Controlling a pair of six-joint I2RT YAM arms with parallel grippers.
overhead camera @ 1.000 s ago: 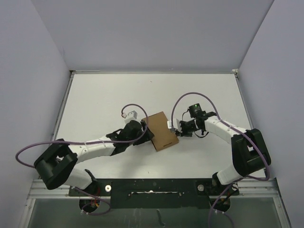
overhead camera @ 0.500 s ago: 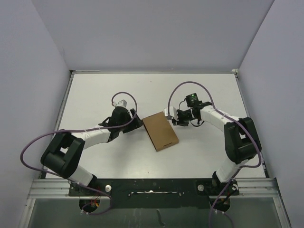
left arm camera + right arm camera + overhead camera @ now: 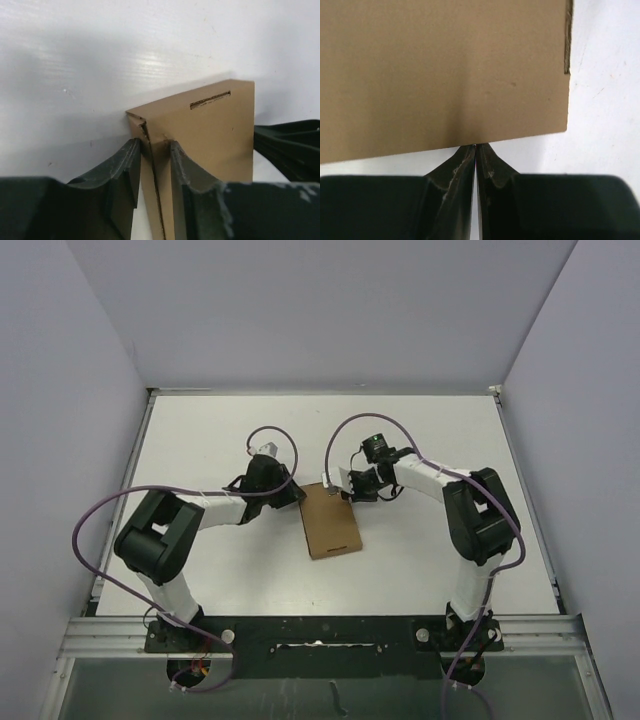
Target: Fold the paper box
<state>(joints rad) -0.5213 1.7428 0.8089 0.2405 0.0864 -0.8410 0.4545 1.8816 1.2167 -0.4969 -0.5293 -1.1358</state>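
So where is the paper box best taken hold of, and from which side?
Take the paper box by its upright folded edge on the left, approaching from the left arm's side. That edge stands thin off the table, so fingers fit either side; the left gripper straddles it there.

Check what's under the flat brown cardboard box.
The flat brown cardboard box lies on the white table; only tabletop shows along its free edges. Anything beneath it is covered.

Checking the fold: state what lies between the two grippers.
The paper box, between the left gripper and right gripper, in the top view.
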